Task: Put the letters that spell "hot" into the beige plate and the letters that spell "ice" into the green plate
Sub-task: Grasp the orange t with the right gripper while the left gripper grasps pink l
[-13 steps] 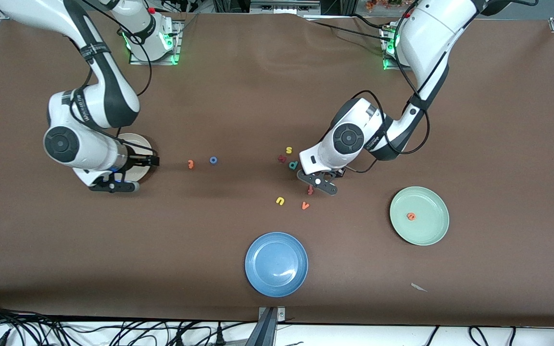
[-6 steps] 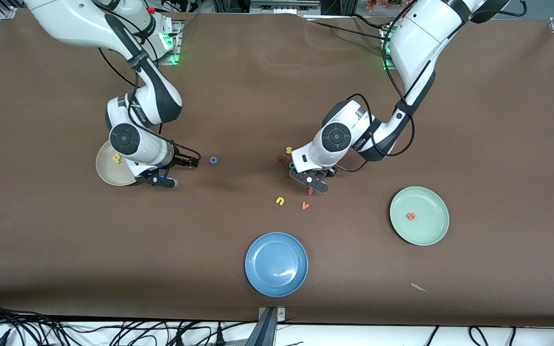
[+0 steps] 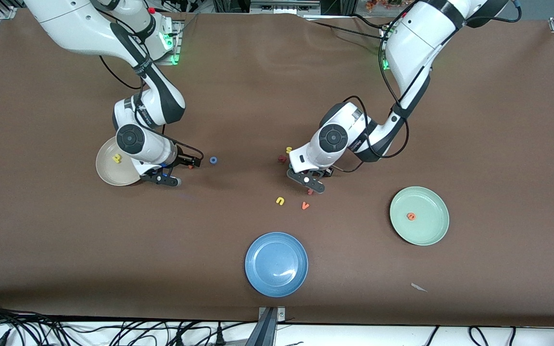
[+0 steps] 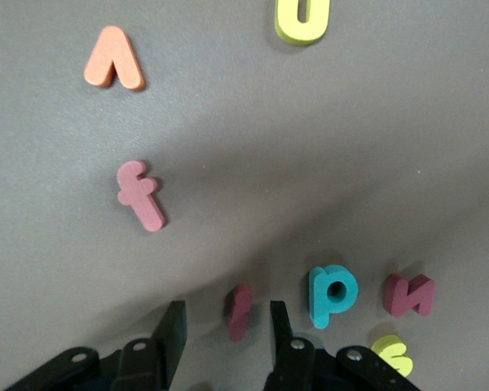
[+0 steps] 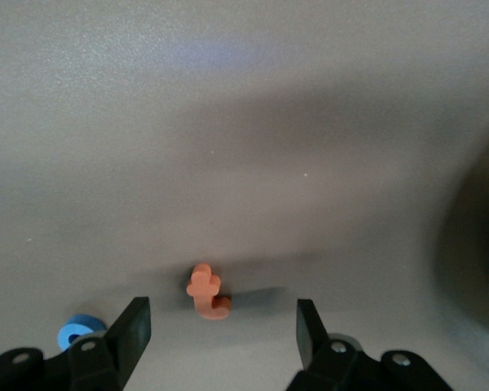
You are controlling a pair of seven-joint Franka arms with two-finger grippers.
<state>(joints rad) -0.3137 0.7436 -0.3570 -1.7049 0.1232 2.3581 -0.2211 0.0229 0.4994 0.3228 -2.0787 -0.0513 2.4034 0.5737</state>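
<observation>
My left gripper (image 4: 226,330) is low over the letter cluster, open, with the dark red i (image 4: 239,311) lying between its fingers and touched by neither. My right gripper (image 5: 222,327) is open beside the beige plate (image 3: 108,174), its fingers on either side of the orange t (image 5: 206,293), which lies on the table. The blue o (image 3: 213,159) lies just past it, toward the left arm's end. A yellow h (image 3: 117,157) rests in the beige plate. An orange e (image 3: 410,216) sits in the green plate (image 3: 431,230).
Around the i lie a teal p (image 4: 332,293), a dark red letter (image 4: 408,295), a yellow s (image 4: 391,354), a red f (image 4: 141,194), an orange v (image 3: 305,205) and a yellow u (image 3: 280,201). A blue plate (image 3: 267,283) sits nearest the front camera.
My right arm swung from over the beige plate to the orange t, and the yellow h now shows in that plate. My left gripper shifted over the cluster toward the i.
</observation>
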